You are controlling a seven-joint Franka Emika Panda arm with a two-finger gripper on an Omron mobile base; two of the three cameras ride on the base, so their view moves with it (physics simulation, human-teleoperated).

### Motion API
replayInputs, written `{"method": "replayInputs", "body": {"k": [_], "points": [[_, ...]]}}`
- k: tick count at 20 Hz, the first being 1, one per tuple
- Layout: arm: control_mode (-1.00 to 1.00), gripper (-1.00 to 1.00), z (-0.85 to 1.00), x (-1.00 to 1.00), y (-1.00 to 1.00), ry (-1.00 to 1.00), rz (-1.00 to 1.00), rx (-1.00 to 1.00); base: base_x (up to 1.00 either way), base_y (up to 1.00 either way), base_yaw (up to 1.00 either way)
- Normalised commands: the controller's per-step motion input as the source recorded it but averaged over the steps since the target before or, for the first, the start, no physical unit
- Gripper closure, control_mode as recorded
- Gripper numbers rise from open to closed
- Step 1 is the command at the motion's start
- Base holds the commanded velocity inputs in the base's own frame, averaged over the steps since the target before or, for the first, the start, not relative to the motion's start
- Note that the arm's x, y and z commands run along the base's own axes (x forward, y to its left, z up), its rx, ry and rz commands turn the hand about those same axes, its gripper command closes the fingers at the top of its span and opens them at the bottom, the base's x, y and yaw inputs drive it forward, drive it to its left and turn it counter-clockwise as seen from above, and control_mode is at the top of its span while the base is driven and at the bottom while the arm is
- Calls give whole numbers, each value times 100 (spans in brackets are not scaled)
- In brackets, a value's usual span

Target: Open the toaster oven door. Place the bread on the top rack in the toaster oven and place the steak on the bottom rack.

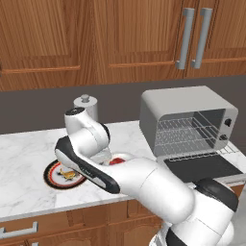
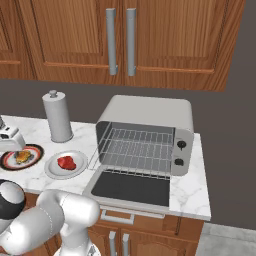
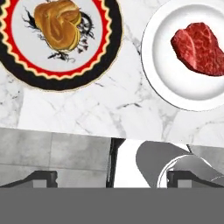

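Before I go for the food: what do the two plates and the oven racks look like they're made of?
The patterned plate looks like glazed ceramic, given its painted black, red and yellow rim. The white plate looks like plain glossy ceramic, smooth and uniformly white. The top rack and bottom rack look like thin bare metal wire, silver open grids. It is all rendered, so these are guesses.

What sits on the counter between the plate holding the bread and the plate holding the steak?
Nothing. In the hand view, only bare white marble counter separates the black-and-red-rimmed plate carrying the golden-brown bread from the plain white plate carrying the red raw steak.
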Motion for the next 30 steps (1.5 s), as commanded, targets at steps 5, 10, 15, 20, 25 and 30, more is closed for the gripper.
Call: {"method": "replayInputs", "body": {"k": [5,10,15,20,25,30], "points": [[-100,-100,-43,30,25,-3,5,6,0,0,0],[-100,-100,-30,43,24,-3,3,5,0,0,0],[-100,-100,-23,44,18,-2,1,0,0,0,0],[-100,-100,-26,35,19,-2,2,0,0,0,0],[-100,-100,-27,11,10,0,4,0,0,0,0],[-100,-100,-23,24,2,0,2,0,0,0,0]]}}
